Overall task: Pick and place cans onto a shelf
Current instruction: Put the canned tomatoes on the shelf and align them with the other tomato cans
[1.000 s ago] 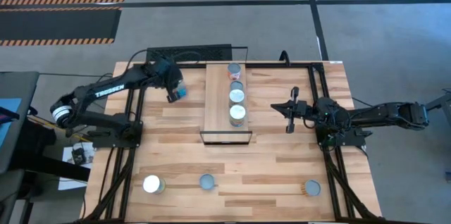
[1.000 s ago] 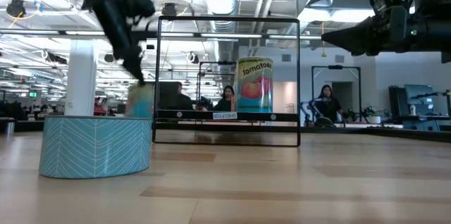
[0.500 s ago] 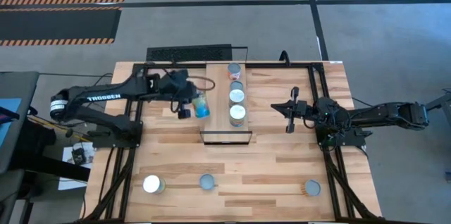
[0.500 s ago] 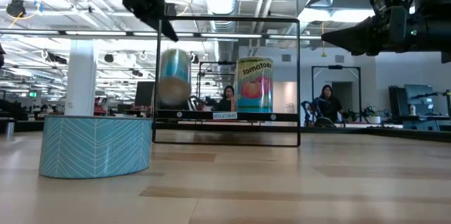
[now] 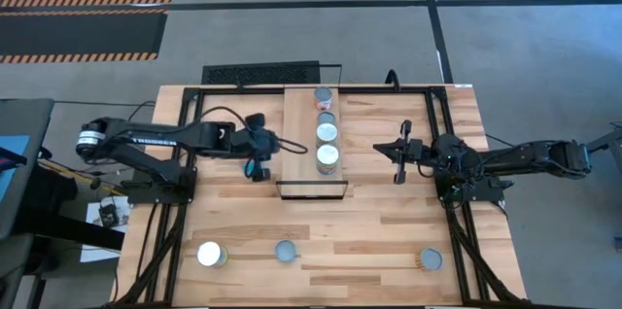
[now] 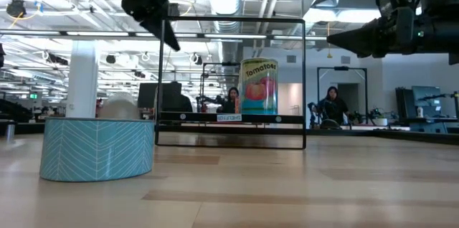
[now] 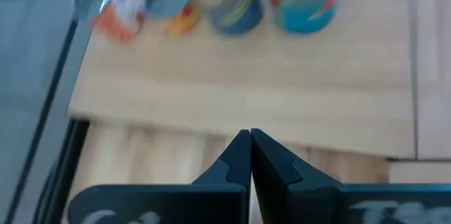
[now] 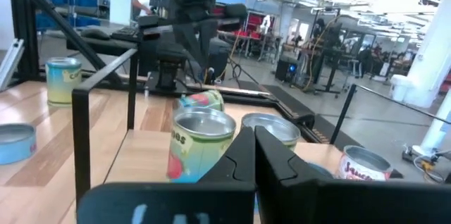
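Observation:
The shelf (image 5: 301,144) is a light board in a black frame at the table's far middle. Several cans (image 5: 328,158) stand in a row on it; the low view shows the tomato can (image 6: 259,86). My left gripper (image 5: 262,154) is shut and empty, just off the shelf's left edge and above table level (image 6: 171,38). A pale round thing (image 6: 118,106), perhaps a can on its side, sits low on the table left of the shelf. The arm partly hides it in the high view. My right gripper (image 5: 398,154) is shut and empty, right of the shelf.
Three more cans stand near the table's front edge: a white-topped one (image 5: 212,254), a low blue one (image 5: 285,251) and one at the right (image 5: 429,259). A teal can (image 6: 97,149) fills the low view's left. People show in the room behind.
My left gripper has carried a pale-blue can toward the table's right, up to the shelf's left edge. The can has left the gripper. In the low view it has gone from shelf height, tilted, down to table level left of the shelf.

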Controlling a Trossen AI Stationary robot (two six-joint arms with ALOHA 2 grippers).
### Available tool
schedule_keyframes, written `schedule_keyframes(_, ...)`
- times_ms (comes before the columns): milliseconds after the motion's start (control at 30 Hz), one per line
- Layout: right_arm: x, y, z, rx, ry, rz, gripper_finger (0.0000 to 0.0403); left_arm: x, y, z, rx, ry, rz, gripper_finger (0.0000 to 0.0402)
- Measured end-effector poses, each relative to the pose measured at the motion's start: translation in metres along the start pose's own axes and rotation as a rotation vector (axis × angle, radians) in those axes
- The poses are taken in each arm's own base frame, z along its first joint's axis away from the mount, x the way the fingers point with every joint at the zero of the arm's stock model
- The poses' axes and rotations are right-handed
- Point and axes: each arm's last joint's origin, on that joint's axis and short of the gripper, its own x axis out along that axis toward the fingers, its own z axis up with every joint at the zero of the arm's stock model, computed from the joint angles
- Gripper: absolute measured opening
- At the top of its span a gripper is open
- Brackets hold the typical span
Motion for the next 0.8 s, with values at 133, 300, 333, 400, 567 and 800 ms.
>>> schedule_keyframes(133,0.0,0.002,0.0,-0.003,-0.001,0.012,0.0011,-0.007,0.007,-0.013,-0.11,0.098,0.04,0.0)
schedule_keyframes(300,0.0,0.002,0.001,-0.004,-0.005,0.015,0.0011,-0.022,0.015,-0.031,-0.298,0.196,0.051,0.0)
schedule_keyframes(333,0.0,0.002,0.001,-0.006,-0.004,0.016,0.0011,-0.025,0.016,-0.035,-0.348,0.21,0.047,0.0)
schedule_keyframes(400,0.0,0.002,0.001,-0.006,-0.005,0.015,0.0011,-0.03,0.018,-0.044,-0.441,0.259,0.031,0.0)
schedule_keyframes(567,0.0,0.002,0.001,-0.006,-0.008,0.014,0.0011,-0.04,0.016,-0.059,-0.617,0.338,-0.002,0.0)
schedule_keyframes(800,0.001,0.002,0.002,-0.005,-0.01,0.014,0.0011,-0.046,0.014,-0.067,-0.811,0.425,0.019,0.0026)
